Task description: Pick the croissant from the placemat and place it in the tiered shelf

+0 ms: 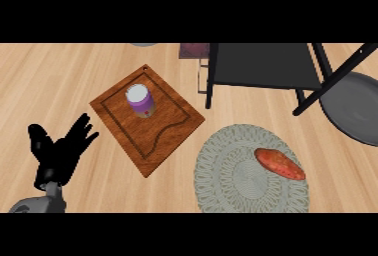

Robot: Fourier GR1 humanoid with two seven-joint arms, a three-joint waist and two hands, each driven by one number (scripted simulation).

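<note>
Here: one croissant on one placemat (untouched); one left hand, fingers spread.

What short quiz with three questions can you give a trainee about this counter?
1. True or false: the croissant lies on the round placemat.
2. What stands on the wooden board? A) purple can B) croissant C) plate
3. Which hand is in view?

Key:
1. True.
2. A, the purple can.
3. The left hand, fingers open, resting left of the board. The black shelf stands behind the placemat.
</note>
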